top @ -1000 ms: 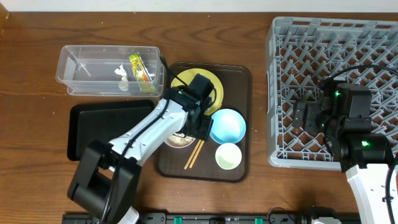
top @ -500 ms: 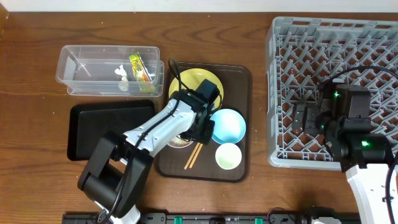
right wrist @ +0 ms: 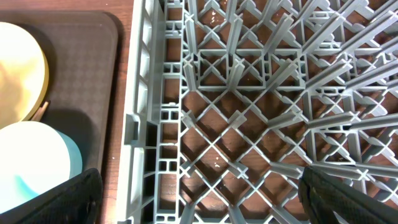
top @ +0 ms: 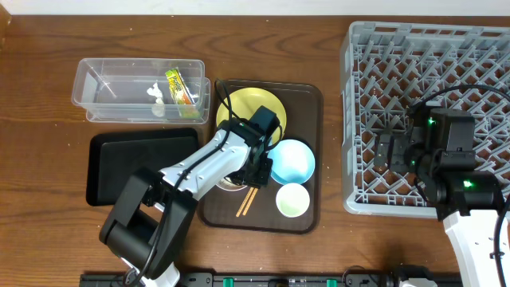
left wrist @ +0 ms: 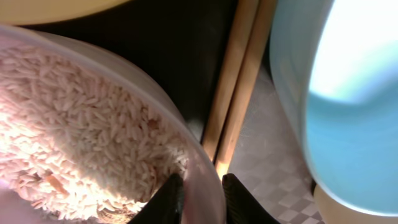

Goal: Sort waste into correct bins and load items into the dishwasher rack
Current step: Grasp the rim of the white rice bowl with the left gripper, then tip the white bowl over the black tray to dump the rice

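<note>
Pinching the rim of the white bowl, the left fingers are gripping one inside, one outside, rice heaped against the inner one, chopsticks lying just beyond the outer. Meanwhile the right fingers are hanging spread wide above the grey rack.

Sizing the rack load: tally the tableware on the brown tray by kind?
Plates: 1, pale yellow plate
Bowls: 2, white bowl, light blue bowl
Cups: 1, pale green cup
Chopsticks: 2, wooden chopsticks
Total: 6
</note>
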Controlling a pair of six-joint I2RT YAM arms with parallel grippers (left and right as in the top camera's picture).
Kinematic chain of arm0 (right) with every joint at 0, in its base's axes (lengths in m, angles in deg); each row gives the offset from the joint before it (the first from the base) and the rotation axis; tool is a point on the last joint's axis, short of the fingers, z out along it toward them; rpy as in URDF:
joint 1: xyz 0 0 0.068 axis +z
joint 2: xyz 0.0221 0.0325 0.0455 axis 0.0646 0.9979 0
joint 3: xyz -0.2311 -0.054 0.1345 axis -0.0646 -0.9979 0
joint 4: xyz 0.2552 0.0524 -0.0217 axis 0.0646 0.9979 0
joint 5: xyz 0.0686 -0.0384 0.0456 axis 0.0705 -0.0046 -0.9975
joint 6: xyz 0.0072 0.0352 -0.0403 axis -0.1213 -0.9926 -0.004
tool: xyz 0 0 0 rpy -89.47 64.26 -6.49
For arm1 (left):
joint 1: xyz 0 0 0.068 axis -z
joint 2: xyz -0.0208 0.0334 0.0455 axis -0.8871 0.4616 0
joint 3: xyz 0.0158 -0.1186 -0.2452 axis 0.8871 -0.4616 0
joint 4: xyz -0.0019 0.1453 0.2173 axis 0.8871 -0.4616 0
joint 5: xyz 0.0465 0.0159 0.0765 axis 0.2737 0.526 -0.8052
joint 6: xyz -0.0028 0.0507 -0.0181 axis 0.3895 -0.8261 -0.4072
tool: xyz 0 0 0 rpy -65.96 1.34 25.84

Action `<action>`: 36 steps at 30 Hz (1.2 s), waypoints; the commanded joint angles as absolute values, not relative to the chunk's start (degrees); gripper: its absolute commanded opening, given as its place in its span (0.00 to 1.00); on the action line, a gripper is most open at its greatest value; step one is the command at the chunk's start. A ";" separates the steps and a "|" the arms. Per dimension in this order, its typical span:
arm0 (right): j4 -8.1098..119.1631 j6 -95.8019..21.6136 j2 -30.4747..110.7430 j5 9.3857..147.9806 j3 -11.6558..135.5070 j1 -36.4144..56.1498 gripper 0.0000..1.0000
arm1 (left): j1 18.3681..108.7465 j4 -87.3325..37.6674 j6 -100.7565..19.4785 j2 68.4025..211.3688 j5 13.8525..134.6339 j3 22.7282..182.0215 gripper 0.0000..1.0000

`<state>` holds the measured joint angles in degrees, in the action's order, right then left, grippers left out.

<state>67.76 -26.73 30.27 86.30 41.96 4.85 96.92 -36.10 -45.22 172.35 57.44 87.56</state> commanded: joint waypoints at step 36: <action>67.58 -26.97 30.24 86.04 43.01 5.18 0.99 | 66.52 -40.67 -54.00 153.67 84.06 89.83 0.06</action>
<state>67.60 -26.73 30.27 86.28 41.96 4.85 70.52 -40.25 -49.06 153.19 72.14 89.39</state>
